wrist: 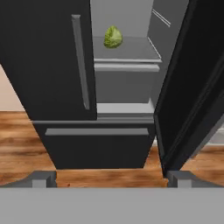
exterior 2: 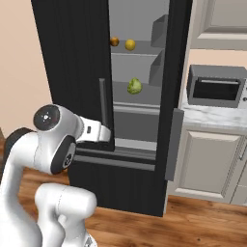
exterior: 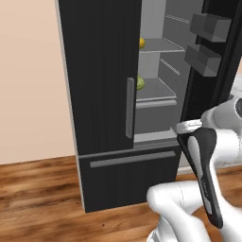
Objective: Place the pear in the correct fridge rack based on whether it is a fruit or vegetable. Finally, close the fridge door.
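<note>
The yellow pear point(exterior 2: 130, 45) lies on the upper fridge rack point(exterior 2: 144, 50), right beside an orange-brown round fruit point(exterior 2: 114, 41). From the left base view just a sliver of the pear point(exterior: 142, 42) peeks past the closed left door. One rack lower point(exterior 2: 142, 98), a pale green leafy lump point(exterior 2: 135, 86) sits alone; the hand view shows it point(wrist: 113, 36) up high. My gripper point(wrist: 111, 181) is open and holds nothing, well back from the fridge at about drawer height. The right fridge door point(exterior 2: 176, 72) stands wide open.
Two dark-grey bins point(exterior: 208, 26) hang on the inside of the open door point(exterior: 222, 75). The left door point(exterior: 101, 71) with its handle point(exterior: 130, 108) is closed, a drawer front point(exterior: 132, 158) below. A toaster oven sits on a counter point(exterior 2: 212, 116) over cabinets at right.
</note>
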### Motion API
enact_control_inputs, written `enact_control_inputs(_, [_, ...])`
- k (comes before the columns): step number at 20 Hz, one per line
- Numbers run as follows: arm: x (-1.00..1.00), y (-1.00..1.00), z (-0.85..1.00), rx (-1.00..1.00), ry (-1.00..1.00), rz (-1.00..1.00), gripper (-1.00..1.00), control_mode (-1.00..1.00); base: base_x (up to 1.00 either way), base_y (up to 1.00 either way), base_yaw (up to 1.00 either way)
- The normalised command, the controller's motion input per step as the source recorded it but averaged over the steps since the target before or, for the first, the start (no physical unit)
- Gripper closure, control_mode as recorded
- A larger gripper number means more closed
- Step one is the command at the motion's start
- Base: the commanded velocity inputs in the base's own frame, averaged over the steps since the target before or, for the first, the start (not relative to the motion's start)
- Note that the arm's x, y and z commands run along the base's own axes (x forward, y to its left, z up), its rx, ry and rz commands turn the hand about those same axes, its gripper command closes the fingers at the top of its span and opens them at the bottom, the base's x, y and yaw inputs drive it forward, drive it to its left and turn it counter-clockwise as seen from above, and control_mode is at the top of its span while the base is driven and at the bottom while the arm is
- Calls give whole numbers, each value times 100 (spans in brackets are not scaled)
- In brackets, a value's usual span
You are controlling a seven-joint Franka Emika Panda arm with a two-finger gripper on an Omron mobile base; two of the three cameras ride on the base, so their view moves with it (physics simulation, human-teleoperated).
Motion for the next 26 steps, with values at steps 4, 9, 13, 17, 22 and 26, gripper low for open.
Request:
enact_control_inputs(4, [-100,-100,0,9,-2,0,-100,-100,0,0,0])
enact_control_inputs(9, [-100,-100,0,10,-2,-4,-100,-100,0,0,0])
enact_control_inputs(13, [-96,-100,0,10,0,-7,-100,-100,0,0,0])
enact_control_inputs(17, [-13,-100,0,1,0,-11,-100,-100,0,0,0])
enact_control_inputs(22, [43,-93,0,1,0,0,-100,-100,0,0,0])
enact_control_inputs(26, [72,-44,0,1,0,5,-100,-100,0,0,0])
